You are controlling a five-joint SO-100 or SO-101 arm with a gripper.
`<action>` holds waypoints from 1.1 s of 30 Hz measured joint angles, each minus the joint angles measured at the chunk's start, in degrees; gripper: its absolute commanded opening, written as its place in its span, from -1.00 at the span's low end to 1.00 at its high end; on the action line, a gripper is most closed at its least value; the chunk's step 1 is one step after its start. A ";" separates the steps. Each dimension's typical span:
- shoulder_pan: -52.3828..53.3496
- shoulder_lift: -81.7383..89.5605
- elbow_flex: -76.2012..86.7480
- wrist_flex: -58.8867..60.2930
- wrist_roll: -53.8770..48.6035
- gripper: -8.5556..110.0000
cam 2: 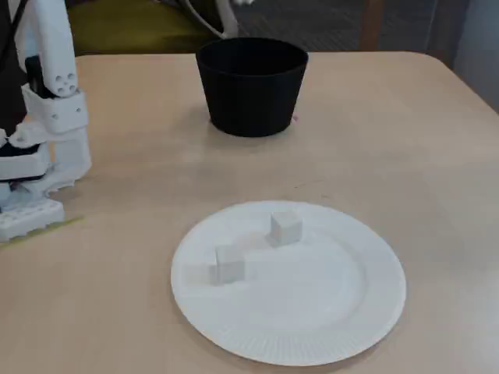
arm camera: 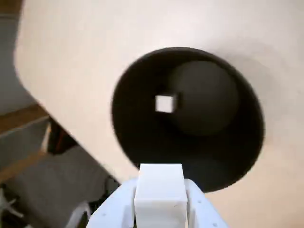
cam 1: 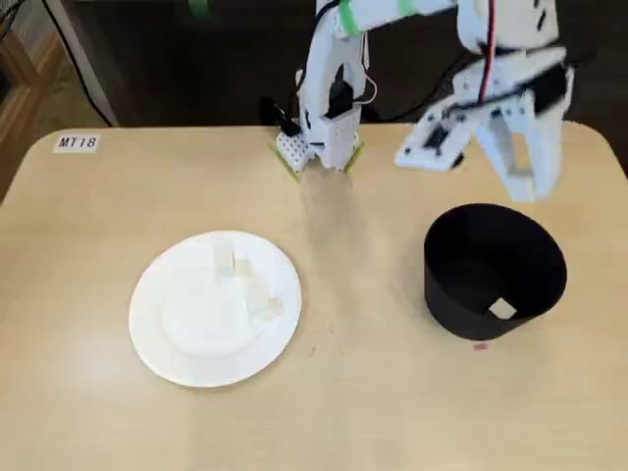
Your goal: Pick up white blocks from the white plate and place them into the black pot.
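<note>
Wrist view: gripper (arm camera: 160, 209) clamps one block (arm camera: 160, 194) above the pot (arm camera: 142, 142); another block (arm camera: 164, 103) lies inside. Two blocks (cam 2: 229, 263) (cam 2: 285, 227) sit on the plate (cam 2: 312, 343). Judged one delivered, one awaiting release, two left.

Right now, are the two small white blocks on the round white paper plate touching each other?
Apart. A fixed view shows one white block and the other block separated by bare white plate.
</note>
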 measured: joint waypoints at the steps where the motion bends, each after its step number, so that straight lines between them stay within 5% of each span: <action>1: -0.26 -0.70 0.97 -0.09 0.00 -0.90; 28: -0.88 -19.78 1.93 -4.83 -1.93 -0.90; 33: -0.88 -19.78 1.93 -6.59 -3.16 -0.44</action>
